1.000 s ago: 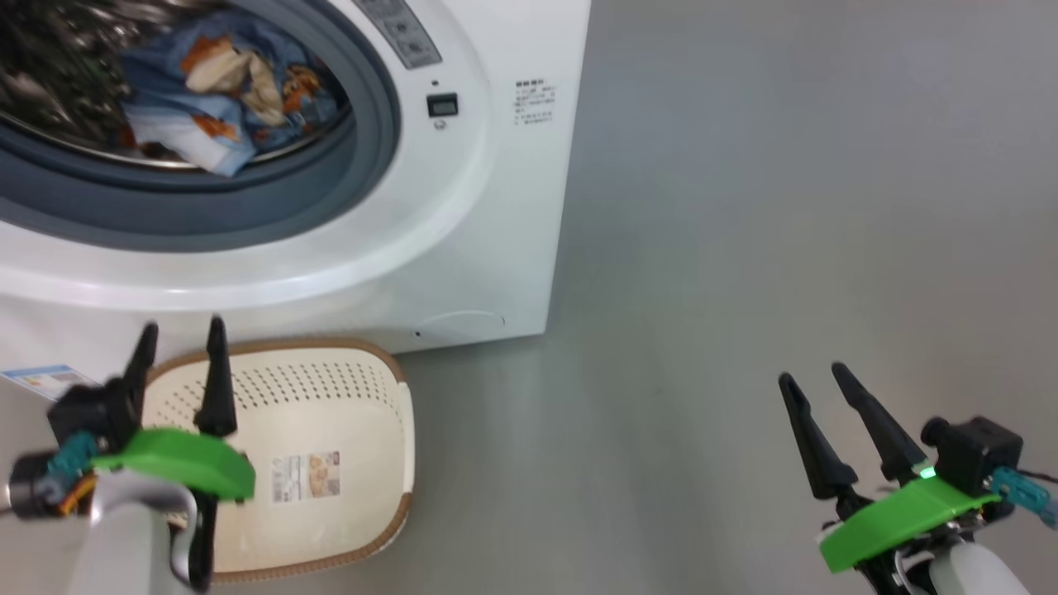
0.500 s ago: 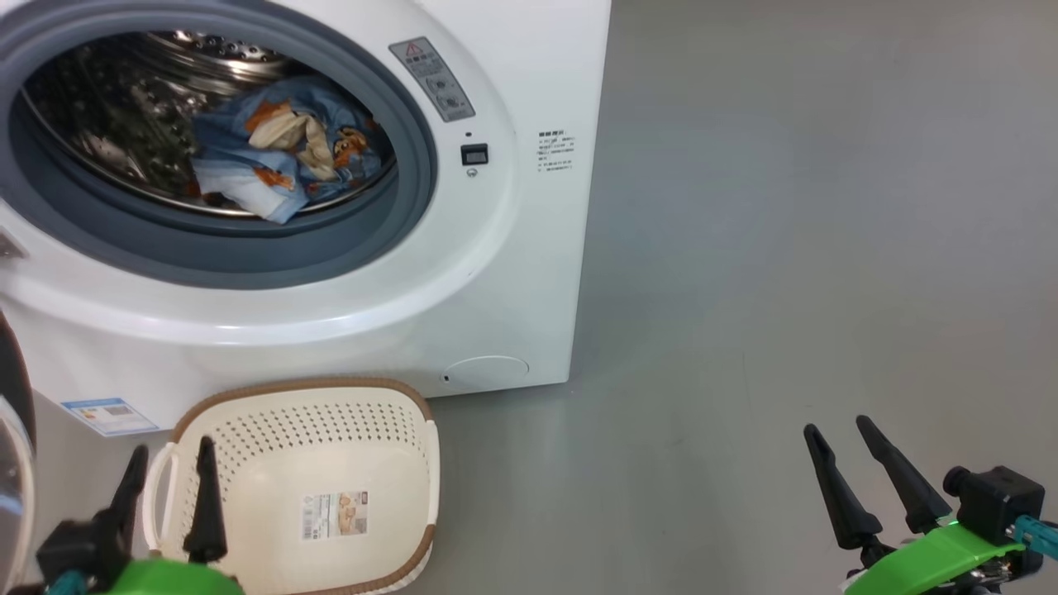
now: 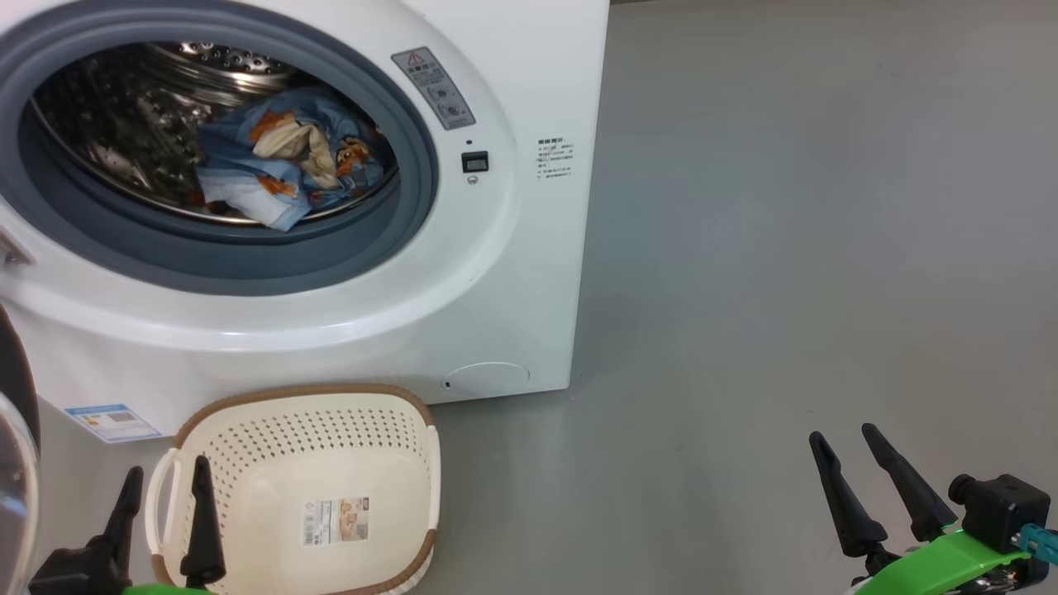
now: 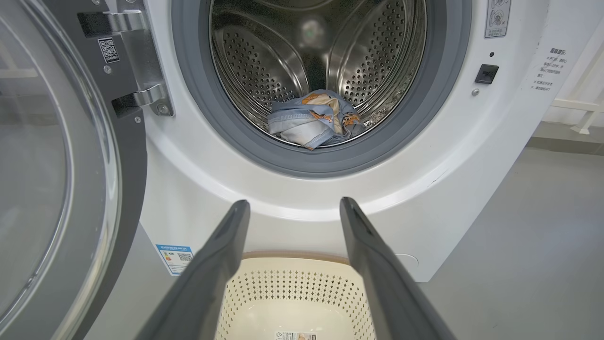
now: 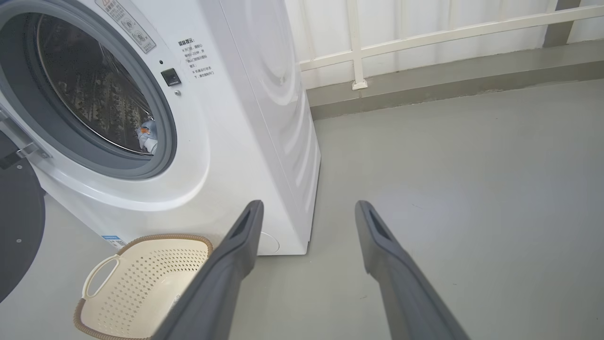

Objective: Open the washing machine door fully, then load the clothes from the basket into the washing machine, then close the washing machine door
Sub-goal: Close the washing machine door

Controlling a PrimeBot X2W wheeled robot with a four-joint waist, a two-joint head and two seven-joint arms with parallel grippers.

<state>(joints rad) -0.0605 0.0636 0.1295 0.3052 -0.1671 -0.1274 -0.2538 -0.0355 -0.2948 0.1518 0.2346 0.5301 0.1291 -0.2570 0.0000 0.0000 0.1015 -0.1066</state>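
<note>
The white washing machine point(image 3: 512, 273) stands with its door point(image 4: 56, 170) swung open to the left. The light blue printed clothes point(image 3: 281, 161) lie at the front of the steel drum point(image 4: 283, 52). On the floor before the machine sits the cream basket point(image 3: 331, 463), with just a paper label on its base. My left gripper point(image 3: 165, 471) hovers over the basket's left side, open with nothing between its fingers. My right gripper point(image 3: 845, 436) hangs open over bare floor at the lower right, well clear of the machine.
Grey floor point(image 3: 785, 248) stretches to the right of the washing machine. In the right wrist view a white railing point(image 5: 424, 33) and a wall run behind the machine.
The head camera has tilted up, so the drum and clothes sit lower in view. The left gripper now appears nearer the bottom edge of the view; the right gripper sits slightly lower in view.
</note>
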